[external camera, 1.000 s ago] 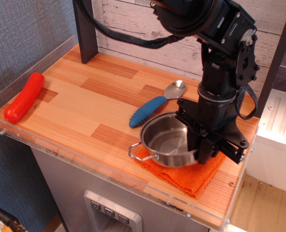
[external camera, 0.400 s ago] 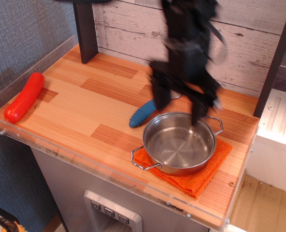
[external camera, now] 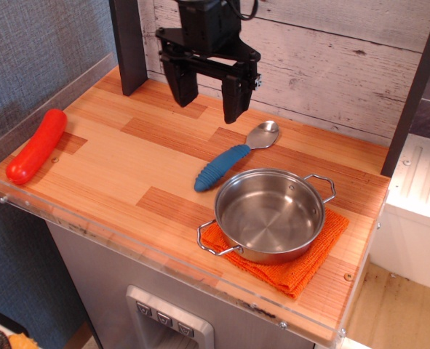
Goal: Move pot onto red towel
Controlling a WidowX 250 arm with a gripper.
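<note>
Pot (external camera: pixel 270 214) sits square on the red towel (external camera: pixel 302 256), gripper (external camera: pixel 207 93) fingers spread wide and empty, so keep your arm clear.

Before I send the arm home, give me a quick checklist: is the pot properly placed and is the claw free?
1. Pot sits on the red towel: ok, towel shows beyond the pot's front, left and right.
2. Pot upright and empty: ok.
3. Claw open and holding nothing: ok.
4. Claw away from the pot, up near the back wall: ok.
5. Spoon clear of the pot: ok, its blue handle ends just short of the rim.
6. Towel lying flat under the pot: cannot tell, mostly hidden.
</note>
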